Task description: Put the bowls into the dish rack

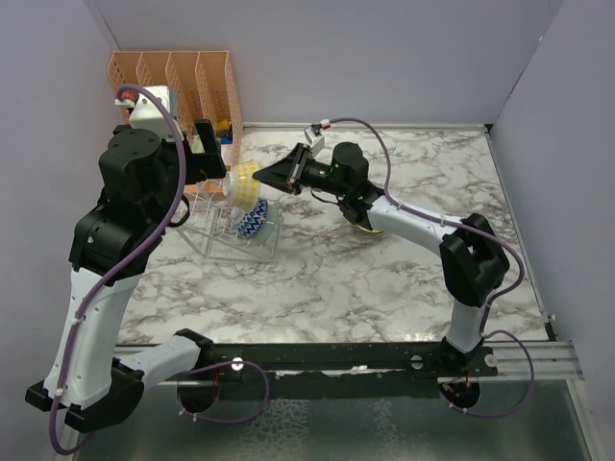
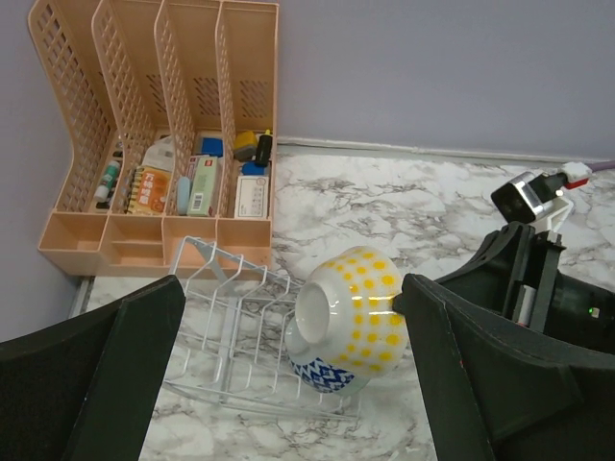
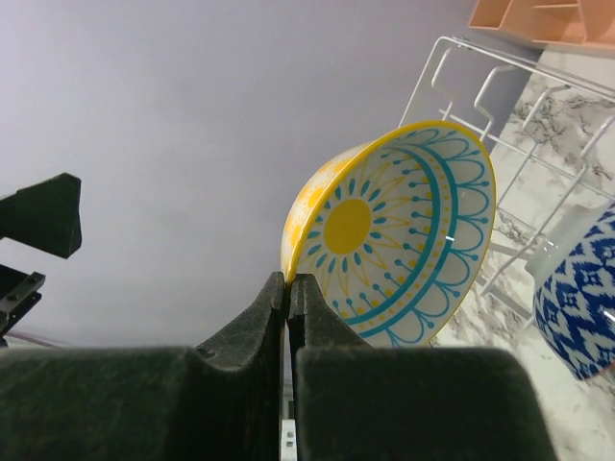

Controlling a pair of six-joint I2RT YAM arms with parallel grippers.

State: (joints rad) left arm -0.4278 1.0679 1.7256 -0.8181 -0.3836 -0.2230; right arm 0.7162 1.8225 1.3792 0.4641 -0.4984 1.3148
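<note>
"Pinching the yellow bowl by its rim, is the right gripper?"
"Yes, fingers pressed on the lip. The bowl is tilted over the dish rack, right by the blue bowl standing in it. The left gripper hangs spread, empty."
"Handling?"
"Glazed and stiff, likely slippery and breakable. A thin rim grip may pivot; lower it gently."
</note>
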